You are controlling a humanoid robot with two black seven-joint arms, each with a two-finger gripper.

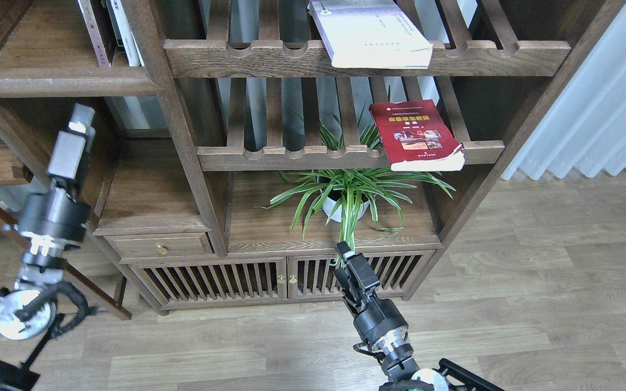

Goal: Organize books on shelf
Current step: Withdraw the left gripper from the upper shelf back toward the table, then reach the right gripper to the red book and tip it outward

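The bright red paperback book (pixel 418 134) lies on the slatted wooden rack (pixel 345 157), overhanging its front. My right gripper (pixel 345 260) hangs low; I cannot tell either gripper's opening, also the left gripper (pixel 76 127). I should approach the overhanging edge slowly.

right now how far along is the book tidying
Possibly done: some books stand upright on the solid shelf at top left. In hand: nothing; the left gripper and right gripper hold no book. Left: the red book and white book lie flat on the slatted racks.
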